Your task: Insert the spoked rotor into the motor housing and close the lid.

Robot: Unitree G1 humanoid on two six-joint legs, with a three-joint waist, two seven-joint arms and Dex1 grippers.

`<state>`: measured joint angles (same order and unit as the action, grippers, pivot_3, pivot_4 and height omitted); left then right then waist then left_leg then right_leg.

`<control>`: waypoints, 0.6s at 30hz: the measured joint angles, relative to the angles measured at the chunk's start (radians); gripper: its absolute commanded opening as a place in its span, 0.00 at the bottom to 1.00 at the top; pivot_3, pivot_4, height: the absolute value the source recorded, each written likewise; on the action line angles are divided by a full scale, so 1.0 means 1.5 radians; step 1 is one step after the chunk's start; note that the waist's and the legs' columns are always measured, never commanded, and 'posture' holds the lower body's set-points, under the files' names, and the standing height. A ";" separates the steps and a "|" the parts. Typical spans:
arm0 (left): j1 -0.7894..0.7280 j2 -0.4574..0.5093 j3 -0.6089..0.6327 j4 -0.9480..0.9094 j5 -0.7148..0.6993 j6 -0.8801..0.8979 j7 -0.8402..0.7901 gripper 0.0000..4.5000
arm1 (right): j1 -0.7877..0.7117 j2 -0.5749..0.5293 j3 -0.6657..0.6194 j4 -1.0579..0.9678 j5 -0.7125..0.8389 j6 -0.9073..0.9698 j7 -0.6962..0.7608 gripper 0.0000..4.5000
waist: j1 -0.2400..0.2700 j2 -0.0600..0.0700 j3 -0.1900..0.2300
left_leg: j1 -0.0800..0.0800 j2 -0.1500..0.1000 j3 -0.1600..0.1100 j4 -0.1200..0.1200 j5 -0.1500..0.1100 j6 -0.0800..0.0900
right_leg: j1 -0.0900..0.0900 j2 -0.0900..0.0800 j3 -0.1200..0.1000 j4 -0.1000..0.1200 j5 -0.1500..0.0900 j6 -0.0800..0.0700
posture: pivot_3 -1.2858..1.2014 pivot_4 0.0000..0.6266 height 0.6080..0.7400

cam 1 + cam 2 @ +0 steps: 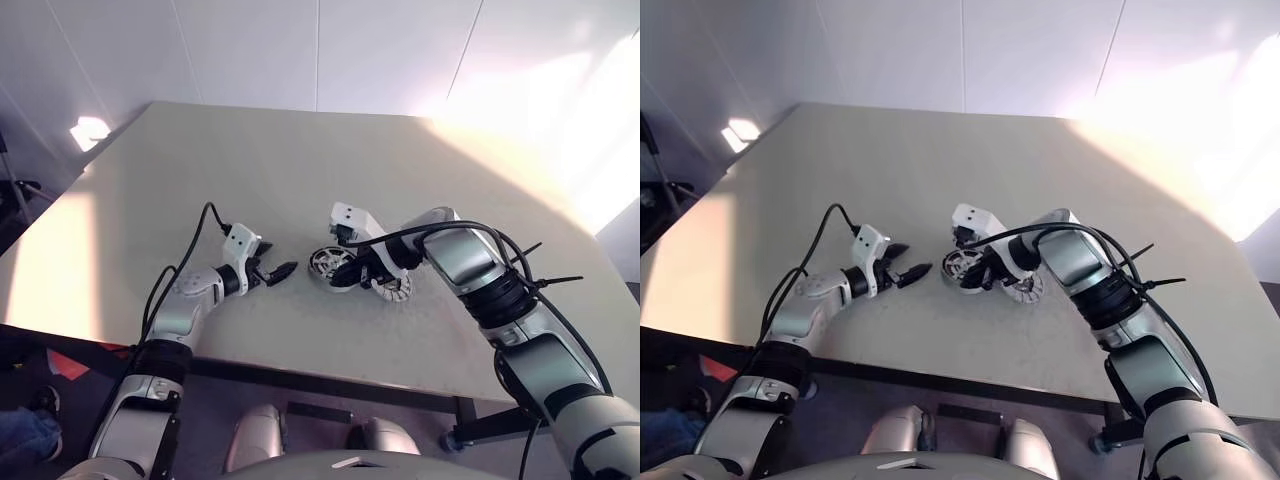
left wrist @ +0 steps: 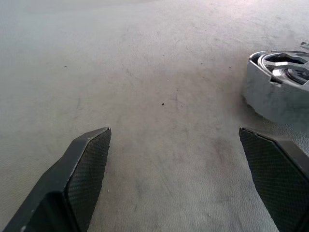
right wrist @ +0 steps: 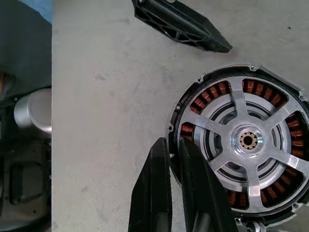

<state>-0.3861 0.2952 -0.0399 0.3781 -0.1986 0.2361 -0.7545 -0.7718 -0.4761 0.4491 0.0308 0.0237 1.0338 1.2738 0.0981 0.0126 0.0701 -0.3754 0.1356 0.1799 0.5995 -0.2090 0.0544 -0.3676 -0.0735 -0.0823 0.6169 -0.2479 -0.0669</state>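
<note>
While the spoked rotor [image 3: 248,140] lies flat in the motor housing [image 3: 193,104] (hub up), right claw [image 3: 176,159] pinched on the rim, left claw [image 2: 183,164] wide.

left claw [image 2: 176,179] — fingers spread wide | motor housing [image 2: 277,89] ahead (partly cut off) | bare table [image 2: 145,72]

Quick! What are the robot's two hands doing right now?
Left gripper: open, holding nothing.
Right gripper: shut on the rim of the housing, where the rotor sits.
</note>
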 measured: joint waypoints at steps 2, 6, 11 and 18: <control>0.000 0.001 0.000 0.000 0.000 0.000 0.000 1.00 | -0.003 0.001 0.000 0.000 0.015 0.021 -0.015 0.08 | 0.000 0.000 0.000 | 0.000 0.000 0.000 -0.001 0.001 -0.001 | 0.000 0.000 0.000 0.000 0.000 0.000 | 0.52 0.00 1.00; 0.000 0.004 0.000 0.000 0.000 0.000 0.000 1.00 | -0.003 0.000 0.000 -0.001 0.037 0.040 -0.044 0.37 | -0.001 0.000 0.000 | 0.001 0.000 0.000 -0.002 0.002 -0.003 | 0.000 0.000 0.000 0.000 0.000 0.000 | 0.52 0.00 1.00; 0.000 0.005 0.000 0.001 0.000 0.000 -0.001 1.00 | -0.005 -0.018 -0.034 -0.059 0.093 0.079 -0.062 0.51 | 0.000 0.000 0.000 | 0.001 0.000 0.000 -0.002 0.002 -0.004 | 0.000 0.000 0.000 0.000 0.000 0.000 | 0.52 0.00 1.00; -0.002 0.002 0.000 0.005 -0.001 0.001 -0.002 1.00 | -0.065 0.043 -0.240 -0.026 0.144 0.214 -0.205 0.51 | 0.000 0.000 0.000 | 0.002 0.000 0.000 -0.002 0.003 -0.005 | 0.001 0.000 0.000 0.001 0.000 0.000 | 0.52 0.00 1.00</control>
<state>-0.3897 0.2975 -0.0405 0.3849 -0.1998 0.2374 -0.7569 -0.8694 -0.4122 0.0886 -0.0081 0.2402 1.3554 0.9660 0.0984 0.0124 0.0701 -0.3719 0.1354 0.1799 0.5962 -0.2042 0.0464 -0.3666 -0.0733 -0.0823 0.6178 -0.2480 -0.0667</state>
